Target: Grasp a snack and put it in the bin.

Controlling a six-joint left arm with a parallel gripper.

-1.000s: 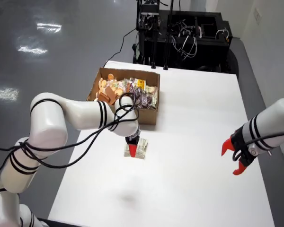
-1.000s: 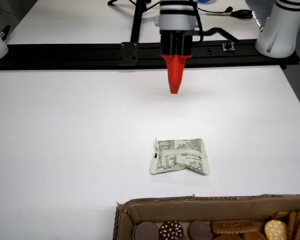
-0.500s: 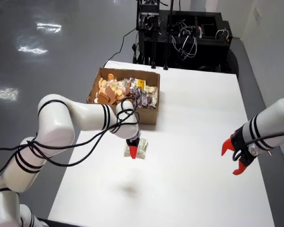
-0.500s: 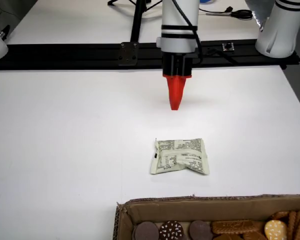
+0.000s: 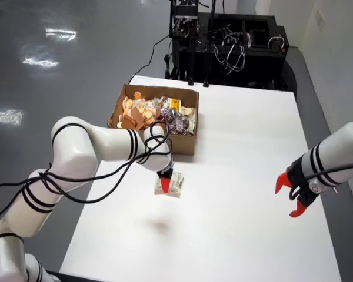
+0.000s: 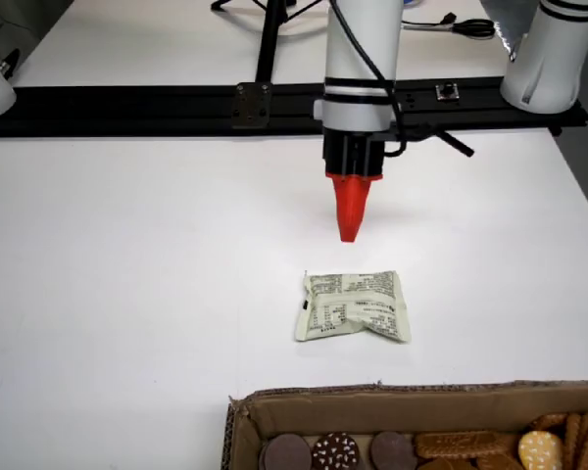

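Note:
A pale green snack packet point(image 5: 170, 187) point(image 6: 353, 306) lies flat on the white table point(image 5: 241, 235), a little in front of the cardboard bin point(image 5: 185, 143) point(image 6: 392, 401). The working arm's red-fingered gripper point(image 5: 166, 178) point(image 6: 349, 227) points straight down. In the overhead view it covers the packet's left part. In the low view its tip hangs above the table just beyond the packet, apart from it. Its fingers are pressed together into one point, with nothing between them. The bin holds several biscuits and wrapped snacks.
A second arm stands at the right of the overhead view, its red gripper point(image 5: 294, 197) hanging off the table's right side. A black rail point(image 6: 176, 98) runs along the far table edge in the low view. Black equipment racks point(image 5: 223, 41) stand behind the table.
The working arm's elbow has swung slightly towards the table. Its shadow on the table has slid closer to the packet. The gripper stays over the packet, which has not moved.

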